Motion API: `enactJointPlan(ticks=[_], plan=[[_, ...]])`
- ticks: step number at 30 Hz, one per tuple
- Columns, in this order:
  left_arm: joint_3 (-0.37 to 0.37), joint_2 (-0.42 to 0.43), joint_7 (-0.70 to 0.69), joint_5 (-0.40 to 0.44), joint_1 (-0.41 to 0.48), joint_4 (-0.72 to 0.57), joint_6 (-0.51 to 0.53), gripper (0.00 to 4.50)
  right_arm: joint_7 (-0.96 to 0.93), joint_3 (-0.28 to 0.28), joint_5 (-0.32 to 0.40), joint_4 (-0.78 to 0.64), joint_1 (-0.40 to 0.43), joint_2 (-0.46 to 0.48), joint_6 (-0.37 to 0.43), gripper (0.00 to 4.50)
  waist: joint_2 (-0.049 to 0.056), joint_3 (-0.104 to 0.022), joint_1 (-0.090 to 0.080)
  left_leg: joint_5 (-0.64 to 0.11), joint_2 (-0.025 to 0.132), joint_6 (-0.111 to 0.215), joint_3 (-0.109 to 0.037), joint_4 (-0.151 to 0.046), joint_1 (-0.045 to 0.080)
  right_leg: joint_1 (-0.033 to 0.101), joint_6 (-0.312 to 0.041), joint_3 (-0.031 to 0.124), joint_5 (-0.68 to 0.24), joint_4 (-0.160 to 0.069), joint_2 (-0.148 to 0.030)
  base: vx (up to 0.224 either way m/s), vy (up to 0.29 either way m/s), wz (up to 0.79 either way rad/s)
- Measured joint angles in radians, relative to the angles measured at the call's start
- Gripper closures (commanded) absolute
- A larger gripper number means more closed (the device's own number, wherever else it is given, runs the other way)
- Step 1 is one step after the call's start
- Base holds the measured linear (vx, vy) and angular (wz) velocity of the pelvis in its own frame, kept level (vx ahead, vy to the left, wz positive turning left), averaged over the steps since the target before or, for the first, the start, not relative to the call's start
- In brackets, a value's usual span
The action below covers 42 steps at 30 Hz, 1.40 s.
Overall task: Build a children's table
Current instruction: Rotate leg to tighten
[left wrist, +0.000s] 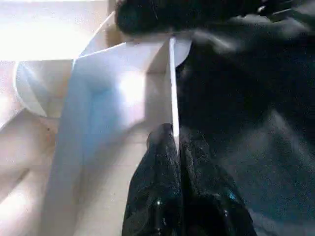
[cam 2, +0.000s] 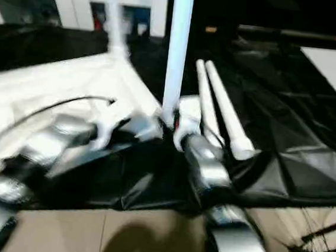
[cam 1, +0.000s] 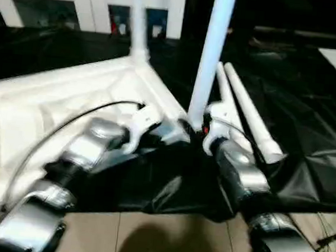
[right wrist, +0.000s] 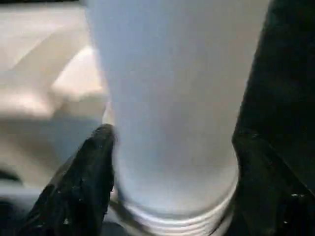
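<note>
At the tabletop's [cam 1: 45, 99] near corner, on black sheeting, the right gripper's [right wrist: 172, 162] fingers straddle the upright leg [cam 1: 209, 58]; the left gripper's [left wrist: 176, 147] pinch the rim. Keep that leg vertical, pressing straight into its socket.

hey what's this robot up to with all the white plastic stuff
It is assembling a children's table. The tabletop lies upside down on a black sheet, with one leg already standing in a far corner. The right gripper has its fingers on either side of a second upright leg at the near corner. The left gripper is shut on the tabletop's thin rim. Two more legs lie alongside.
</note>
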Motion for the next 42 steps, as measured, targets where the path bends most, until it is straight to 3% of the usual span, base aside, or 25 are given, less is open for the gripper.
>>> enactJointPlan(ticks=[5, 11, 21, 30, 37, 42], plan=[[-0.011, 0.071, -0.118, -0.026, 0.058, -0.080, -0.021, 4.50, 0.266, 0.072, 0.016, -0.175, 0.084, -0.123, 0.034, 1.18, 0.000, 0.001, 0.007, -0.001, 0.000, 0.001, 0.001, 0.001, -0.001, 0.000, -0.002, 0.000, -0.002, -0.002, -0.001, 0.000, 0.000, 0.00], [-0.011, 0.106, -0.167, -0.043, 0.080, -0.110, -0.020, 4.50, 0.424, 0.103, 0.042, -0.261, 0.129, -0.214, 0.059, 1.18, -0.002, 0.004, 0.007, -0.001, 0.000, 0.001, 0.001, 0.001, 0.000, 0.000, -0.002, 0.000, -0.002, 0.000, -0.001, 0.000, 0.000, 0.00], [-0.011, 0.114, -0.188, -0.045, 0.091, -0.139, -0.013, 4.50, 0.444, 0.101, 0.050, -0.282, 0.131, -0.204, 0.067, 1.18, -0.002, 0.008, 0.012, 0.000, 0.000, 0.001, 0.001, 0.002, -0.001, 0.000, -0.002, 0.000, -0.002, 0.001, -0.001, 0.000, 0.000, 0.00], [-0.013, 0.120, -0.199, -0.046, 0.101, -0.149, -0.013, 4.50, 0.464, 0.102, 0.057, -0.288, 0.131, -0.202, 0.078, 1.77, -0.002, 0.008, 0.016, 0.000, 0.000, 0.001, 0.001, 0.004, 0.000, 0.000, -0.002, 0.001, -0.002, 0.002, -0.001, 0.000, 0.000, 0.00], [-0.014, 0.121, -0.199, -0.046, 0.102, -0.152, -0.008, 4.50, 0.463, 0.101, 0.056, -0.290, 0.135, -0.200, 0.078, 1.83, -0.002, 0.008, 0.016, 0.000, 0.000, 0.001, 0.001, 0.005, 0.000, 0.000, -0.002, 0.001, -0.002, 0.003, -0.001, 0.000, 0.000, 0.00], [-0.008, 0.090, -0.142, -0.033, 0.088, -0.126, 0.009, 4.50, 0.348, 0.084, 0.039, -0.272, 0.135, -0.157, 0.084, 1.83, -0.002, 0.008, 0.016, 0.000, 0.000, 0.001, 0.001, 0.008, 0.003, 0.003, -0.002, 0.002, -0.001, 0.006, -0.001, 0.000, 0.000, 0.00]])
